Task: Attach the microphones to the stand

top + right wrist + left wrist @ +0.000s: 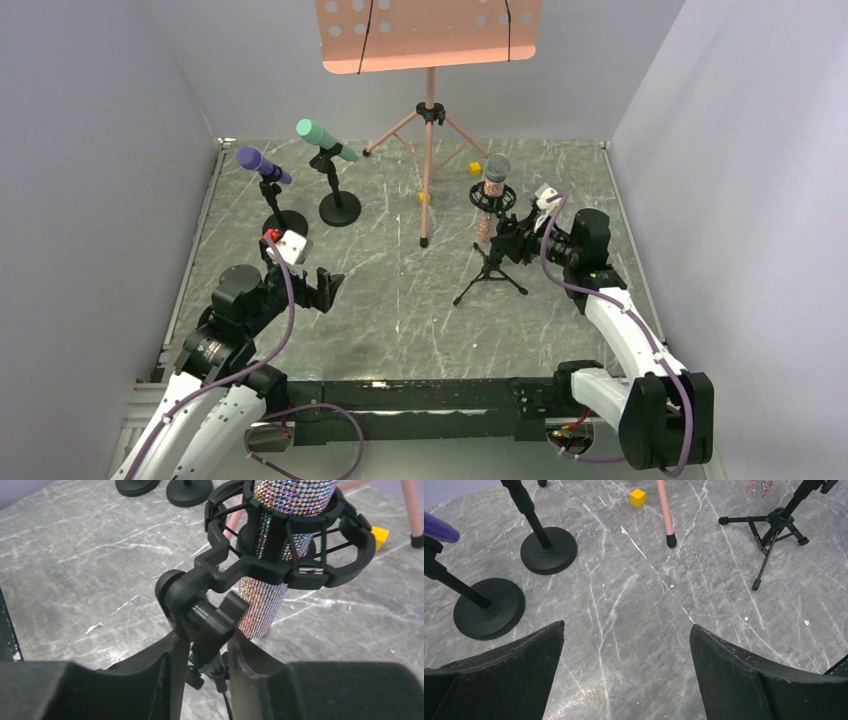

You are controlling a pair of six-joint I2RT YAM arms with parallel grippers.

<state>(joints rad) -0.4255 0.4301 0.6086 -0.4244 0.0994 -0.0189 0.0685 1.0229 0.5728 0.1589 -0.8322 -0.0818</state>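
Top external: purple microphone (262,165) and mint-green microphone (325,139) sit on round-base stands (340,209); glittery microphone (492,195) is upright in tripod stand (490,272). Left wrist: left gripper (626,630) is spread and empty. Right wrist: right gripper (207,655) pinches the tripod stand's stem. Final seating appears done, so release gently.

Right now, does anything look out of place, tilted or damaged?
Nothing is damaged or spilled. The purple microphone, green microphone and glittery microphone are all mounted. Only two small yellow blocks lie loose near the legs of the music stand.
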